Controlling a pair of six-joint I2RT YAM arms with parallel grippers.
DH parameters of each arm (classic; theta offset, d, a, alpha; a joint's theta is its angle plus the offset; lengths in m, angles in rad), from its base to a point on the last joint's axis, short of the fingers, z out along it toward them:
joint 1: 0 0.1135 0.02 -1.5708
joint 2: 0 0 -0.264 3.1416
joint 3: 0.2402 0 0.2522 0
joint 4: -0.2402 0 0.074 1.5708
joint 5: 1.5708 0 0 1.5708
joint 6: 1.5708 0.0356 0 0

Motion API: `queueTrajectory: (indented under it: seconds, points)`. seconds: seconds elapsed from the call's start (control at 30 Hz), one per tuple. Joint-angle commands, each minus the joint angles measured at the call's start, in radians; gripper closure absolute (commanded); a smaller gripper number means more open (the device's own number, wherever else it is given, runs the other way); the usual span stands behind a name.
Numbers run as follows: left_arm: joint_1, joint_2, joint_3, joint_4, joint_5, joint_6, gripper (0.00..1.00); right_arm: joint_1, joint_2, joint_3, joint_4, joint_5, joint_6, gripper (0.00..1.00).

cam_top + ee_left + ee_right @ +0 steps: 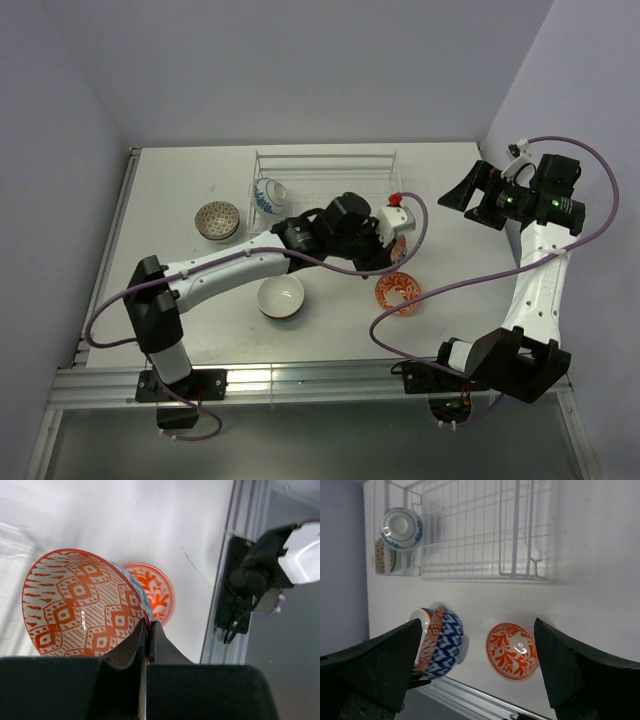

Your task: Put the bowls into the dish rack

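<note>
While in left pincer (145,630), bowl (82,605) sideways.

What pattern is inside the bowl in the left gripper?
The bowl shows orange-red diamonds, clearest from left wrist.

The left gripper (149,630) covers part of the orange-red bowl (80,605). The blue-and-white bowl (401,527) half hides the grey-brown bowl (381,559).

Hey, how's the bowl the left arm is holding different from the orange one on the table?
The small round ceramic bowl with orange-red diamonds inside and a blue-and-white outside is tipped on its side; the small round orange-red coral-branch bowl sits flat on the white table. The left arm's jaws clamp the diamond bowl's rim; the coral-branch bowl is untouched. Both are small with orange-red patterning.
</note>
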State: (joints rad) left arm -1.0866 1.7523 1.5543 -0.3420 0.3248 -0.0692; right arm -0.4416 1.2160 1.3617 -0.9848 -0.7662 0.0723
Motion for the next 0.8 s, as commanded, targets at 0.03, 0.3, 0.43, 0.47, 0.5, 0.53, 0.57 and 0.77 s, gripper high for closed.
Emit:
queueTrajectory:
  seconds: [0.03, 0.3, 0.43, 0.47, 0.5, 0.53, 0.57, 0.77]
  points:
    - [0.063, -0.189, 0.032, 0.066, -0.052, 0.014, 1.0, -0.003, -0.009, 0.053, 0.126, -0.109, 0.139, 0.0]
    - [0.26, -0.323, -0.013, 0.175, -0.023, -0.017, 1.0, 0.164, 0.08, 0.125, 0.32, -0.076, 0.343, 0.0]
    - [0.336, -0.349, -0.037, 0.207, 0.005, -0.044, 1.0, 0.271, 0.138, 0.16, 0.435, -0.088, 0.458, 0.0]
    - [0.361, -0.359, -0.055, 0.222, 0.01, -0.052, 1.0, 0.306, 0.149, 0.166, 0.472, -0.088, 0.477, 0.0]
    - [0.373, -0.362, -0.065, 0.233, 0.022, -0.061, 1.0, 0.325, 0.158, 0.174, 0.491, -0.068, 0.497, 0.0]
    - [0.385, -0.367, -0.072, 0.239, 0.029, -0.079, 1.0, 0.342, 0.181, 0.192, 0.497, -0.056, 0.535, 0.0]
    - [0.408, -0.37, -0.088, 0.253, 0.033, -0.09, 1.0, 0.378, 0.194, 0.2, 0.512, -0.051, 0.546, 0.0]
    - [0.481, -0.379, -0.141, 0.305, 0.097, -0.164, 1.0, 0.52, 0.27, 0.238, 0.554, -0.044, 0.601, 0.0]
